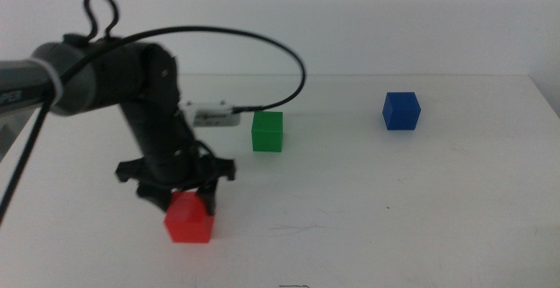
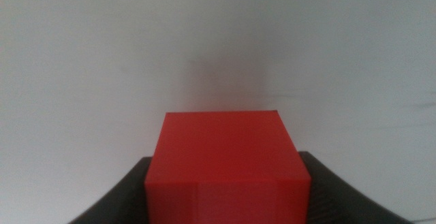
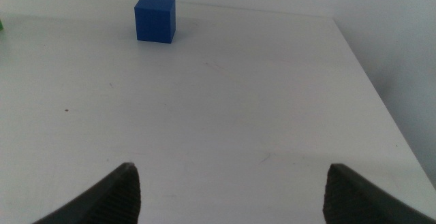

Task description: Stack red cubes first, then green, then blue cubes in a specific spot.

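Note:
The red cube [image 1: 189, 220] is at the front left of the white table, between the jaws of my left gripper [image 1: 188, 202], which comes down on it from above. In the left wrist view the red cube [image 2: 226, 156] fills the gap and both dark jaws press its sides. The green cube [image 1: 268, 132] stands free behind it, near the middle. The blue cube [image 1: 402, 110] stands free at the back right and also shows in the right wrist view [image 3: 155, 19]. My right gripper [image 3: 231, 190] is open and empty, well short of the blue cube and out of the middle view.
The left arm's black cable [image 1: 289, 56] loops above the table behind the green cube. The table's right edge [image 3: 381, 108] runs well away from the blue cube's side. White tabletop [image 1: 367, 209] lies between the cubes.

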{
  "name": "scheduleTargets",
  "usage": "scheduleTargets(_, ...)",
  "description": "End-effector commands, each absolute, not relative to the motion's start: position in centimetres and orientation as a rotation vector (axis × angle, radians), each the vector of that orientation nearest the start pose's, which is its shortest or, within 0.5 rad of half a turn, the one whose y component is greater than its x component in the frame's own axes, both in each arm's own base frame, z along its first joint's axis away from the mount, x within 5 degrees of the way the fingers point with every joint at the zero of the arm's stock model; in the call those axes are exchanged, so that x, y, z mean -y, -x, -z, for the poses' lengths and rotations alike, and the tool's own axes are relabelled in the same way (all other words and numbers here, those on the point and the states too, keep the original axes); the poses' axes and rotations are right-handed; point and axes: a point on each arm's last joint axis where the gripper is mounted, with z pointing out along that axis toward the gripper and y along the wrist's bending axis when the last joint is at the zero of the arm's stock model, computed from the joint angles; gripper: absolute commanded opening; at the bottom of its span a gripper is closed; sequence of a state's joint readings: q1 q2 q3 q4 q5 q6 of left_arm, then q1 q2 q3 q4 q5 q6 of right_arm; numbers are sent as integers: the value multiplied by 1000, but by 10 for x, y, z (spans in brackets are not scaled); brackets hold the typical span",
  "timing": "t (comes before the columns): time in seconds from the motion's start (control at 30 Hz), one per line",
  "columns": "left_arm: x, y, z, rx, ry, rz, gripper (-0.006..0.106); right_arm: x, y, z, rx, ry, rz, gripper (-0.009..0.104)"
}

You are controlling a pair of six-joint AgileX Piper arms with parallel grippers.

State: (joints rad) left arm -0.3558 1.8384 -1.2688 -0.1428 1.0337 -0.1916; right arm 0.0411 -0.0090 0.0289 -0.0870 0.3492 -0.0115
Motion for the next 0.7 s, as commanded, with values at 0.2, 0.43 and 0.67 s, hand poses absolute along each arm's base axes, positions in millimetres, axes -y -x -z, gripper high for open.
scheduleTargets(0.2,197,-320,-263,-2981,-76,264,32,1,-53,-187,-1732,111,84,82)
scheduleTargets(0.43,257,-331,-256,-3041,-173,241,32,1,-53,-187,-1732,111,84,82)
scheduleTargets(0.67,285,-347,-248,-3039,-176,274,32,1,-53,-187,-1732,111,84,82)
